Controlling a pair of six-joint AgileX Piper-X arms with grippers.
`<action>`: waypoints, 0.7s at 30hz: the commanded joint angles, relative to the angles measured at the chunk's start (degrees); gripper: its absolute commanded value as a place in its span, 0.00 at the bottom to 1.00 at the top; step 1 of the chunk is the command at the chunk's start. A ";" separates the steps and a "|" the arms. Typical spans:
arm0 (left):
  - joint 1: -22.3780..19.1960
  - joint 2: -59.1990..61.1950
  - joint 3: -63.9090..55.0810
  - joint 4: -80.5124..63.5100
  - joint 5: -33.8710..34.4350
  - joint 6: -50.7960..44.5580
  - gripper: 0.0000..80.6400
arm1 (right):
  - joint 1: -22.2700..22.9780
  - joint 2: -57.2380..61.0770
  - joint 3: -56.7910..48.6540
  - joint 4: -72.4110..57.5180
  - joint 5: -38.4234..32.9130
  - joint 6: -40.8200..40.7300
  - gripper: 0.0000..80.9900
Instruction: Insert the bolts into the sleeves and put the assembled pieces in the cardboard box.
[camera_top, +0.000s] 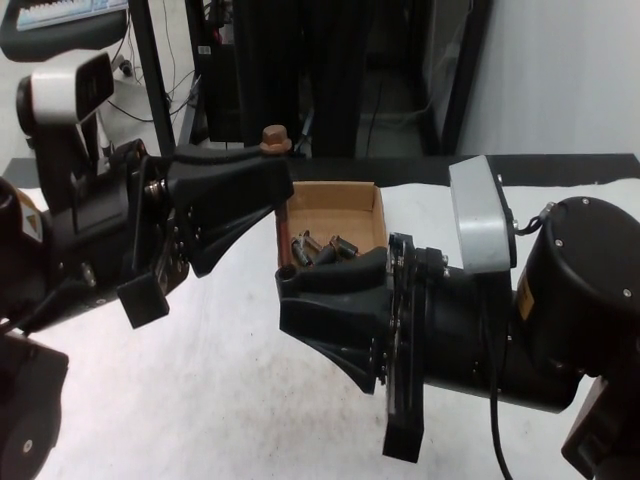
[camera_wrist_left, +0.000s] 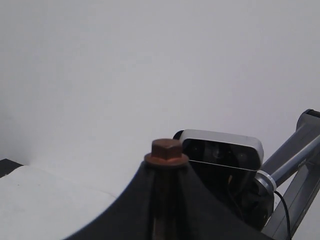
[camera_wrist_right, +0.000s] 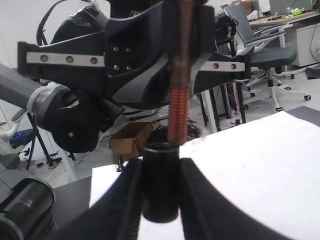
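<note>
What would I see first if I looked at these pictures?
The left tool pinches a rusty bolt upright, its threaded end at the mouth of a black sleeve held by the right tool. Beyond them sits a cardboard box with finished pieces inside.

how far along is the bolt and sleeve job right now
Done: a few dark pieces already lie in the cardboard box. In hand: the left gripper holds a bolt upright, with its threaded tip at the mouth of the sleeve clamped in the right gripper. Left: push this bolt in, then put the pair in the box.
</note>
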 joint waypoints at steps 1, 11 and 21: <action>0.06 -0.03 -0.40 -0.96 0.37 -0.26 0.00 | -0.20 -0.41 -0.25 -0.68 1.53 0.15 0.01; 0.06 -0.03 -0.40 -0.96 0.39 -0.51 0.00 | -0.20 -0.41 -0.25 -0.68 3.09 0.15 0.01; -0.04 -0.03 -0.40 -0.96 0.60 -0.50 0.00 | -0.20 -0.41 -0.35 -0.68 3.24 1.36 0.01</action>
